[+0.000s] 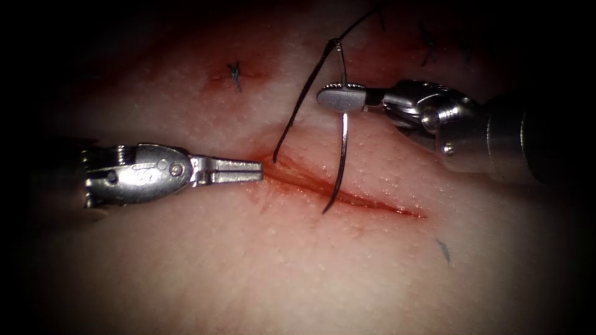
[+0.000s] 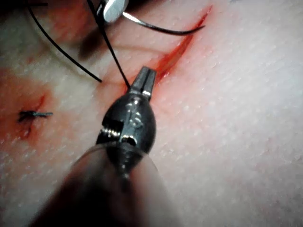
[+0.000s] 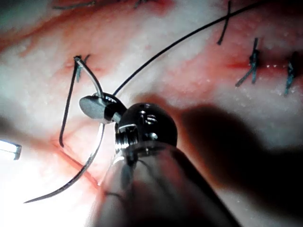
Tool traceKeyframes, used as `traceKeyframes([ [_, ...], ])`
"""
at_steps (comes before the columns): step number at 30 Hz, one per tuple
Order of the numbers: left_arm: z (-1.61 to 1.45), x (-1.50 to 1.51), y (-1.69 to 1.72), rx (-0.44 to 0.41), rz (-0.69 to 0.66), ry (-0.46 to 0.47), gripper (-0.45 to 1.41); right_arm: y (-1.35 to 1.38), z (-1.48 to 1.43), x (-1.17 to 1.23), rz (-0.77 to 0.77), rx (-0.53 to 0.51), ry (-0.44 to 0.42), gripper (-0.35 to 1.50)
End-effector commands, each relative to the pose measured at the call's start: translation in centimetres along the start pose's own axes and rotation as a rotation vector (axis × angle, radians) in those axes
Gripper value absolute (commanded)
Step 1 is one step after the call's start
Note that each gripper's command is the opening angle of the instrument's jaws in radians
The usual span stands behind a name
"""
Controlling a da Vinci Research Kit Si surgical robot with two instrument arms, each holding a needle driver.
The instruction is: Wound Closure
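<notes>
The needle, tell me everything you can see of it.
The needle is a thin, curved, dark steel wire. The right tool is shut on it near its swaged end, about a third along the curve. Thread trails from that end. It hangs almost upright, tip down at the cut, over the tissue; whether the tip has entered cannot be told.

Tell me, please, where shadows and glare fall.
Endoscope view: dark edges; right tool, holding the needle a third from its thread end, gleams; tip at the cut. Right wrist view: it shadows the tissue. Left wrist view: empty left tool glints.
</notes>
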Motion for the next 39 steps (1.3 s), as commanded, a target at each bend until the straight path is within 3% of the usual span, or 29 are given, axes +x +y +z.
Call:
traceKeyframes([
  [1, 0.11, -0.07, 0.00, -0.006, -0.002, -0.025, -0.45, 0.02, 0.04, -0.06, 0.003, -0.004, 0.011, -0.35],
  [5, 0.22, -0.20, -0.03, -0.037, -0.001, -0.110, -0.45, 0.02, -0.05, -0.03, 0.012, -0.003, 0.036, -0.35],
  [23, 0.38, -0.41, 0.02, -0.031, 0.016, -0.142, -0.45, -0.61, -0.25, 0.36, 0.296, 0.176, 0.089, -0.35],
  [31, 0.39, -0.42, 0.02, -0.032, 0.018, -0.145, -0.45, -0.78, -0.32, 0.56, 0.341, 0.226, 0.139, -0.35],
  [36, 0.41, -0.41, -0.01, -0.029, 0.004, -0.162, -0.45, -0.84, -0.36, 0.57, 0.349, 0.248, 0.161, -0.35],
  [39, 0.43, -0.40, -0.05, -0.009, 0.003, -0.175, -0.45, -0.83, -0.36, 0.51, 0.275, 0.232, 0.182, -0.35],
])
